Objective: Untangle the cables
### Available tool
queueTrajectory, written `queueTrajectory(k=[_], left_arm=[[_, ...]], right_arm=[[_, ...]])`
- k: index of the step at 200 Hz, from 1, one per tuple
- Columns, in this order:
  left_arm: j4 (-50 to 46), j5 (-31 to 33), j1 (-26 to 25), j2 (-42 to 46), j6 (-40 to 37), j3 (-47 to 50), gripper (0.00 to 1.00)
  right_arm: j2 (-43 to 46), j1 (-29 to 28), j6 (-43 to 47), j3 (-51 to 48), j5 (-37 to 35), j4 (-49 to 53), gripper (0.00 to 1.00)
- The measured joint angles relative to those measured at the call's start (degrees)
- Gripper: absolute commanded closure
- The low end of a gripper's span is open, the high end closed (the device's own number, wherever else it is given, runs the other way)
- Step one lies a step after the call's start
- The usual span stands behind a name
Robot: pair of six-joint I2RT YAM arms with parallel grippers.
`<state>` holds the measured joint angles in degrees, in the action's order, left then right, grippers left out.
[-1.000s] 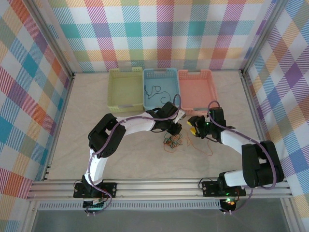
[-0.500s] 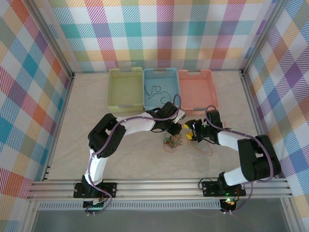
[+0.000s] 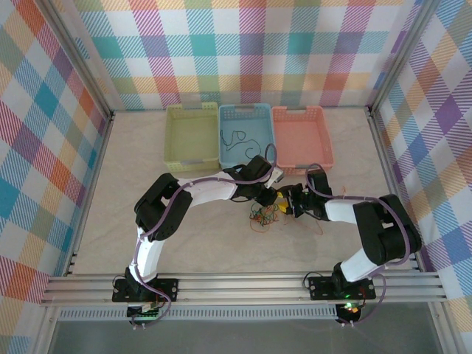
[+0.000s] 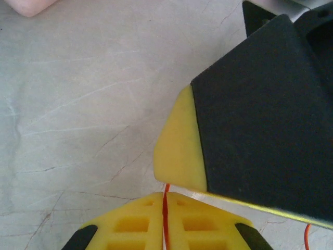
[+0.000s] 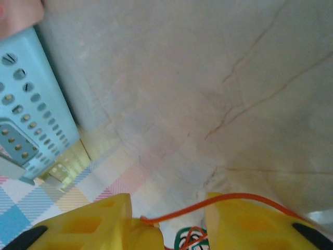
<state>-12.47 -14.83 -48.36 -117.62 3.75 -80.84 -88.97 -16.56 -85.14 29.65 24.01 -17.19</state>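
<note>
You have a pale marbled counter (image 3: 184,228) carrying three perforated plastic baskets in a row at the back. The yellow-green basket (image 3: 192,140) and the pink basket (image 3: 301,136) look empty, while the light-blue basket (image 3: 254,122) between them holds one thin dark cable (image 3: 234,138). In front of the blue one, the small clump of thin orange, red and green cables (image 3: 263,215) lies loose on the counter, with both pincers at its upper edge. Your left pincer (image 4: 165,198) is clamped on a single red-orange strand (image 4: 166,208) running up between its yellow fingers (image 4: 135,221). Your right pincer (image 5: 169,213) stands parted, an orange strand (image 5: 182,210) draped across the gap, not pinched. Expect these wires to be feather-light, limp and springy, apt to drag the whole clump along. Take one strand near a free end, seated well inside the pads, and keep the rest pinned down.
</note>
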Motion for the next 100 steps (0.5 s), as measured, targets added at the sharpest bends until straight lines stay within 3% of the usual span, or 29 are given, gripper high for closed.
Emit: queueTrajectory(k=[63, 100], left_arm=[[0.0, 0.0, 0.0, 0.0, -0.1, 0.0, 0.90], [1.0, 0.0, -0.4, 0.0, -0.2, 0.0, 0.90]], right_arm=[[0.1, 0.1, 0.8, -0.3, -5.1, -0.9, 1.00], [5.8, 0.5, 4.1, -0.3, -7.3, 2.2, 1.00]])
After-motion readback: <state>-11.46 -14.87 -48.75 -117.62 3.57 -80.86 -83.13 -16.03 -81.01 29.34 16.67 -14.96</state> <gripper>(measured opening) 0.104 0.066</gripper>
